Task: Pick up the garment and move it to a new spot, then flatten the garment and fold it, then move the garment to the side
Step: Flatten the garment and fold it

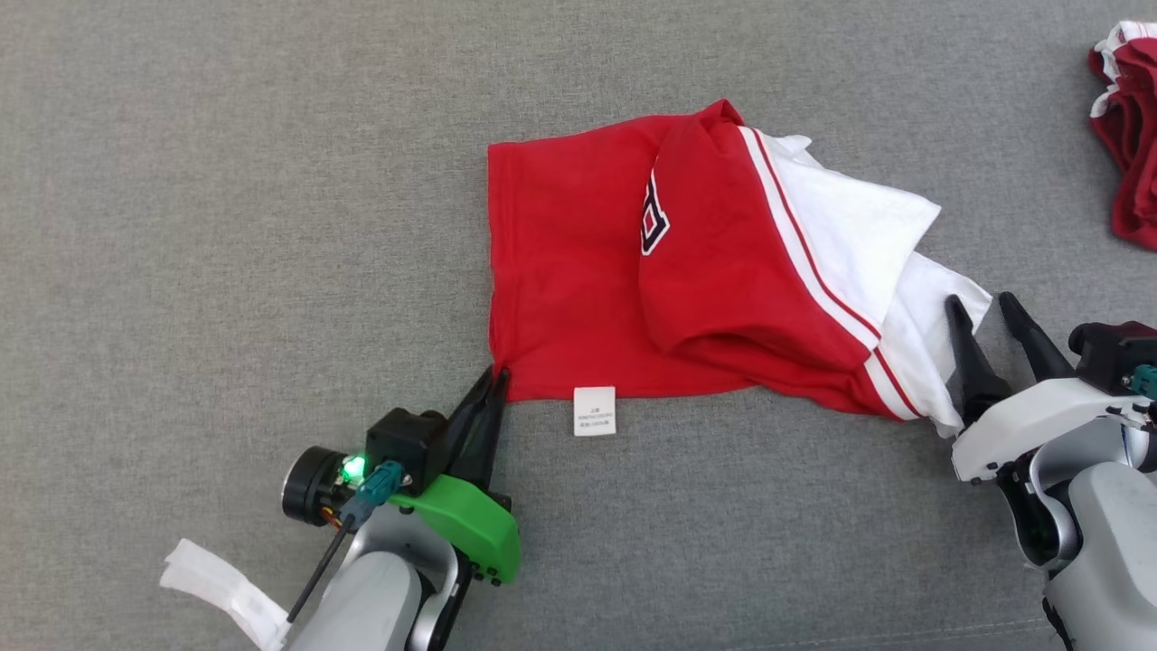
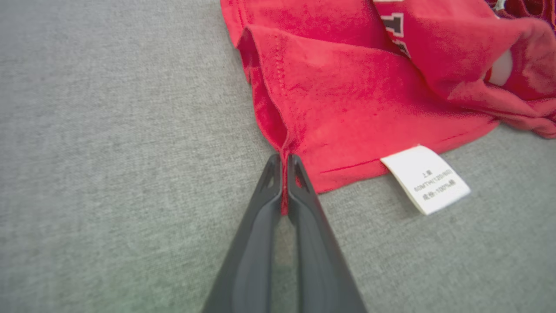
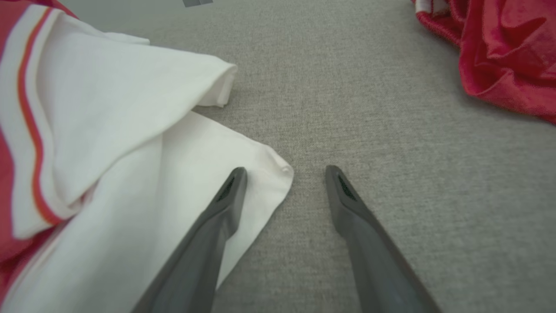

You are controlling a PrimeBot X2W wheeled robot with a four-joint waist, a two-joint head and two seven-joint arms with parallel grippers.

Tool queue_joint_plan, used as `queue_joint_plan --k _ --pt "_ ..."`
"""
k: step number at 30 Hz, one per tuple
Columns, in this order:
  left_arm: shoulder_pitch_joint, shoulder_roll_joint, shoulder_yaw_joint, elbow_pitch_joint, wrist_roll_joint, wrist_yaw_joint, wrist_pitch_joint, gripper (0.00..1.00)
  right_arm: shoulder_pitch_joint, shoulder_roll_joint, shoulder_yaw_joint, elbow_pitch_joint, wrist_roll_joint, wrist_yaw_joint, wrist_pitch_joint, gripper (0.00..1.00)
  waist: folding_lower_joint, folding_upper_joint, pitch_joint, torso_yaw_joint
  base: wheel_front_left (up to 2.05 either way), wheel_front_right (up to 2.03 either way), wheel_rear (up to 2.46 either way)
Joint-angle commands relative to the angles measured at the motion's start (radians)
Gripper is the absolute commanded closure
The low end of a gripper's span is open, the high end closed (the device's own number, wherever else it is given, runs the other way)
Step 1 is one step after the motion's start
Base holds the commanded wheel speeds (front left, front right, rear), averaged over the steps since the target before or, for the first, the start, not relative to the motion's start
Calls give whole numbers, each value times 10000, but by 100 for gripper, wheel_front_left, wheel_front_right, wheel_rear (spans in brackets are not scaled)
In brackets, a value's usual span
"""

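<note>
Left gripper (image 1: 497, 372): jaws pinched together on the 7 o'clock corner of the red-and-white knit jersey garment (image 1: 578, 271), which lies rumpled at the centre of the grey fabric-covered worktop (image 1: 181, 226). Right gripper (image 1: 979, 303): jaws wide, holding nothing, at the garment's 4 o'clock edge, with one finger (image 3: 226, 195) over the white cloth and the other over bare worktop. White rectangular care label (image 1: 595, 411) at the 6 o'clock hem. Second crumpled dark red garment (image 1: 1130, 136) lies well apart at 2 o'clock.

Open grey surface (image 1: 226, 226) left and far, shirt (image 1: 578, 271) sprawls mid-scene, bare lane right of it, red heap (image 1: 1125, 136) crowds far right corner, white strip (image 1: 221, 588) near left
</note>
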Motion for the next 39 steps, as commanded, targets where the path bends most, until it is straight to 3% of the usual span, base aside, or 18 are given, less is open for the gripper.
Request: queue_joint_plan --k 1,6,13,21,26,32,39 --pt "18 123 107 -92 -4 102 -222 100 -66 -46 112 166 123 -3 -107 100 0 0 -84 70 0 0 0" --pt "237 231 326 -817 -4 322 -905 100 53 -347 -86 -215 353 -3 -932 100 0 0 -490 187 0 0 0" --pt "1 751 915 -2968 330 775 -1243 100 114 -350 -1084 -2901 -215 -3 -1258 100 0 0 -1070 104 0 0 0" --pt "-1278 1420 1723 -6062 769 972 -1247 100 -883 -538 -2200 -6575 -1065 -3 -164 100 0 0 -1843 43 0 0 0" --pt "-2624 1823 2256 -7356 1013 966 -813 100 -1994 -960 -2784 -8189 -1257 -3 849 100 0 0 -2203 82 0 0 0" --pt "-4221 2197 2769 -7962 909 803 1 100 -3300 -1665 -3132 -8734 -895 -3 2054 100 0 0 -2286 77 0 0 0" --pt "-5259 2065 2827 -6764 244 529 500 100 -4330 -2245 -2532 -7578 -210 -3 2511 100 0 0 -1872 60 0 0 0"
